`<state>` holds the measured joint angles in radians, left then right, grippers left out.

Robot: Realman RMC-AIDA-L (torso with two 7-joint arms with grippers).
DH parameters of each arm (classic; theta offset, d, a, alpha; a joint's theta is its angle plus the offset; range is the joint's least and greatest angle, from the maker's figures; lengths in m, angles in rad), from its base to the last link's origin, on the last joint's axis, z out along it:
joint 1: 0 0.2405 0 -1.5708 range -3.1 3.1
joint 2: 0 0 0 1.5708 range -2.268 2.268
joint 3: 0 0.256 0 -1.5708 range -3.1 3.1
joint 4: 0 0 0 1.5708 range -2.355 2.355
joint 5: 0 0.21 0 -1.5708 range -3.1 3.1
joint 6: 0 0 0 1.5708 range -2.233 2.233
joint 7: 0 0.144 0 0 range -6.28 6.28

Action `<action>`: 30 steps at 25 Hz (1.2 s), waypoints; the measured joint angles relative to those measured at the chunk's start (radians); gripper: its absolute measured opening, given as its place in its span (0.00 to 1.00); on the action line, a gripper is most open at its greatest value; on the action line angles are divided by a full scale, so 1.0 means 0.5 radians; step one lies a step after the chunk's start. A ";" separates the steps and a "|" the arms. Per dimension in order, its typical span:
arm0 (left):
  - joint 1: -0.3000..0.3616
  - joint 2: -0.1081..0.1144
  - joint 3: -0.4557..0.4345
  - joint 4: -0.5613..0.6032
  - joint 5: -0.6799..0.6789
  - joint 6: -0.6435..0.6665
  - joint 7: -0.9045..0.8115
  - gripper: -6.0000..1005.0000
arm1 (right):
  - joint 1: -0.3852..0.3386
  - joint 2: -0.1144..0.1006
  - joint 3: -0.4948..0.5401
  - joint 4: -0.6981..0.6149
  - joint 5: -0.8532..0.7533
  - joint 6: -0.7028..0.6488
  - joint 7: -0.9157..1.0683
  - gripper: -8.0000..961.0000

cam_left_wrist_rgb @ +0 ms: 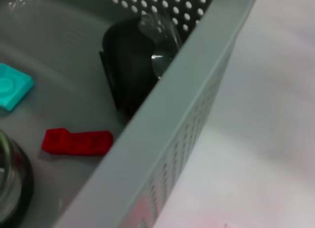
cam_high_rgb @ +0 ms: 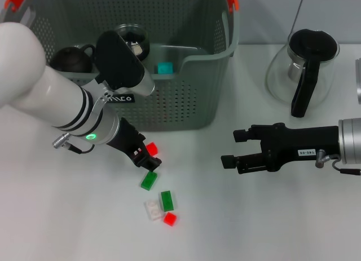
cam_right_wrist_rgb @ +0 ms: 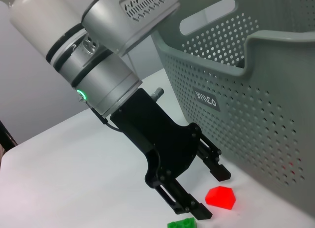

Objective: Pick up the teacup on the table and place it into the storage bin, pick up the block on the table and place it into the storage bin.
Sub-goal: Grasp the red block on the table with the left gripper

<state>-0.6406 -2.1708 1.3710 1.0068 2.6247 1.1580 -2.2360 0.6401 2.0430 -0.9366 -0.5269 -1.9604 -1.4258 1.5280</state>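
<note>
You have two teacups in the storage bin (cam_high_rgb: 186,97), five blocks loose on the table.
Your left gripper (cam_high_rgb: 151,156) straddles a red block (cam_high_rgb: 151,149), fingers spread; your right gripper (cam_high_rgb: 230,149) hovers open nearby.

surface: white table (cam_high_rgb: 67,227) (matte, evenly lit) | beyond: pale grey wall (cam_right_wrist_rgb: 29,80) | shadows: soft
</note>
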 joint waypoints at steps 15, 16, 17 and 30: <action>-0.030 0.000 0.027 -0.050 0.021 -0.064 -0.048 0.66 | -0.009 0.001 0.003 -0.002 0.000 0.000 -0.009 0.95; -0.030 0.000 0.028 -0.051 0.021 -0.064 -0.048 0.63 | -0.010 0.001 0.004 -0.002 0.000 -0.001 -0.010 0.95; -0.031 0.000 0.028 -0.054 0.021 -0.065 -0.048 0.61 | -0.011 0.001 0.004 -0.002 0.000 -0.001 -0.011 0.95; -0.051 0.000 0.049 -0.093 0.013 -0.064 -0.056 0.35 | -0.010 -0.002 0.005 -0.001 0.000 -0.002 -0.016 0.95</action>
<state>-0.6659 -2.1705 1.3954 0.9603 2.6311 1.1258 -2.2639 0.6351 2.0420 -0.9341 -0.5277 -1.9604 -1.4267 1.5201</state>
